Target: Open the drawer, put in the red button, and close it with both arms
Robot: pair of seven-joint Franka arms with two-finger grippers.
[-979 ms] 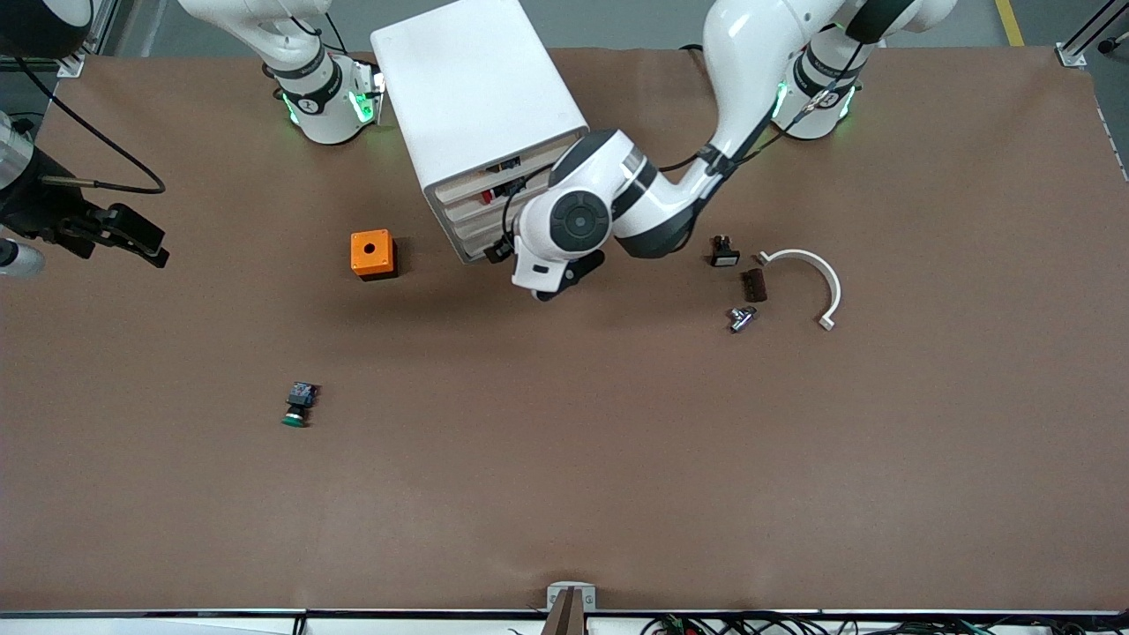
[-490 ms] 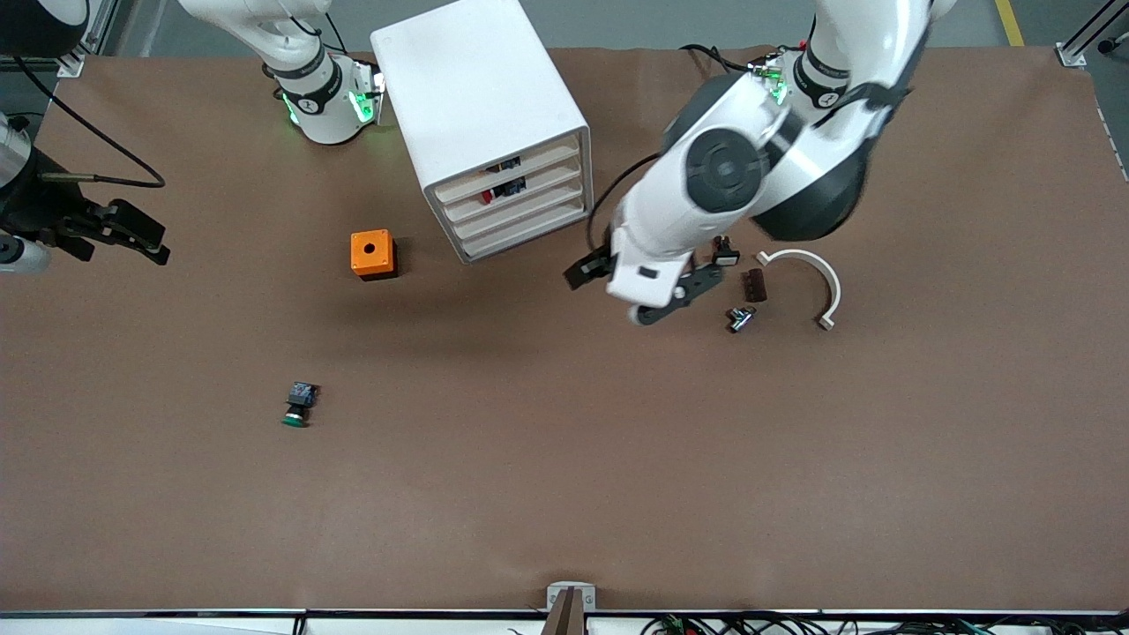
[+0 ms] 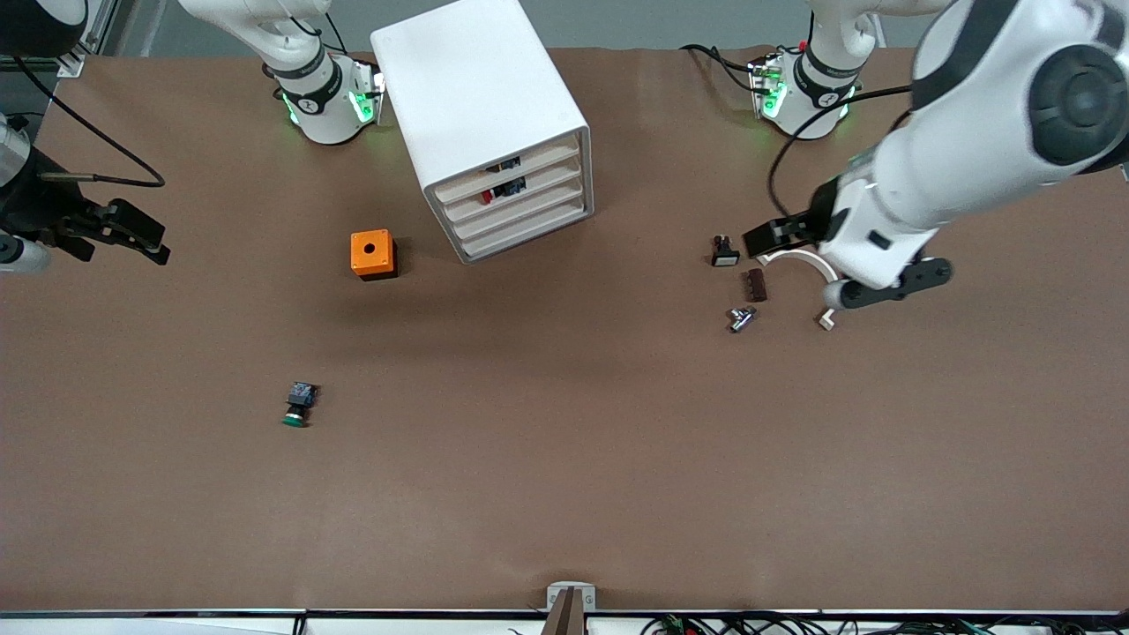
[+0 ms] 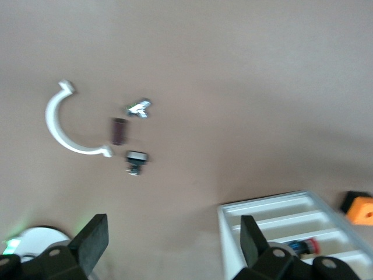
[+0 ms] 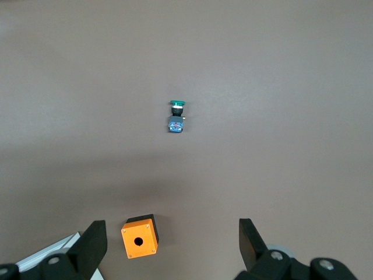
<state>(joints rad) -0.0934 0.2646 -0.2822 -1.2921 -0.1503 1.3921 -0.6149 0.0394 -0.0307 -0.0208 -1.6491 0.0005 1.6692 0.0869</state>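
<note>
**benchrat:** ok so what are you looking at, biggest stuff first?

**armwatcher:** You've got the brown surface (image 3: 564, 494) with both arms up off it. Your left arm (image 3: 961, 150) reaches out from its base, and the left gripper (image 3: 885, 286) hangs over a curved white clip (image 4: 55, 125) toward the left arm's end. Its fingers (image 4: 93, 240) are spread wide with nothing between them. Your right arm waits at its own end. The right gripper (image 3: 132, 236) is over bare surface there, fingers (image 5: 91, 242) also wide and empty.

**benchrat:** and the cabinet?

**armwatcher:** The white cabinet (image 3: 476, 106) sits between the 2 bases, with all 4 drawer fronts flush as far as you can see. The drawer (image 3: 529, 185), 2nd from the top, is pushed in. The red button (image 3: 487, 197) lies inside it, and you can spot the red cap over the low front. The left wrist view catches it too.

**benchrat:** loose bits?

**armwatcher:** An orange box (image 3: 372, 254) with a round hole on top sits beside the cabinet, toward the right arm's end. The green button (image 3: 298, 406) lies on its side, nearer to the front camera than that box. Just beside the clip you've got 3 little things close together: a brown block (image 3: 754, 285), a small black switch (image 3: 723, 252) and a shiny metal piece (image 3: 741, 317), which is nearest to the front camera of the 3.
</note>
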